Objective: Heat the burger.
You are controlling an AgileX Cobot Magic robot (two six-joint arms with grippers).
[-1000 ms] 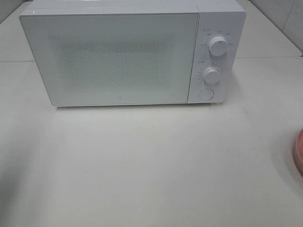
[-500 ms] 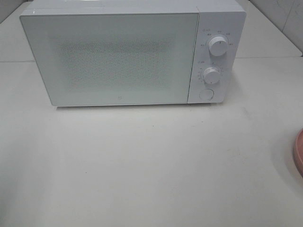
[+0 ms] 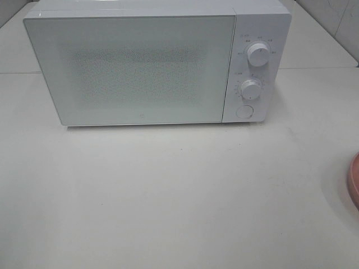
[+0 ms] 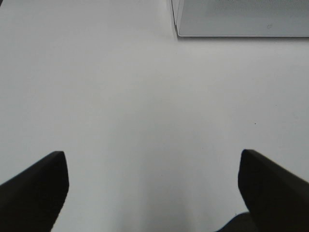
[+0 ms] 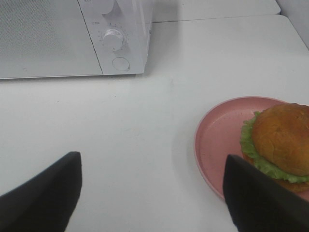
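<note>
Sitting closed at the back of the white tabletop (image 3: 179, 196), the microwave (image 3: 146, 67) shows a frosted door, two dials and a round button (image 3: 244, 111) low on its panel. No arm appears in the high view.

Burger (image 5: 282, 142): on the pink plate (image 5: 217, 145), set toward one side of it, bun up, lettuce frill showing. Plate is on the robot's right, well apart from the microwave; high view catches only a sliver of its rim at the right edge.

Right pincer (image 5: 154, 193): spread wide, nothing between the fingers, hanging over bare tabletop near the plate, not touching it. Left pincer (image 4: 154, 186): also spread, empty, over bare tabletop with the microwave's lower door corner ahead.

Judgement: task barely begun. Door shut, burger untouched.

Risks from here:
- Plate brought forward before the door is open, leaving nowhere to put it.
- Button pushed off-centre or with a spread finger, so the door fails to pop; a hard push might shove the microwave back.
- Plate gripped by its thin rim: may tilt, and the burger, already off-centre, could slide off.
- Fingers closing on the bun instead of the rim would crush it.
- Plate is at the high camera's edge, so its position is poorly covered; only the right wrist view sees it well.
</note>
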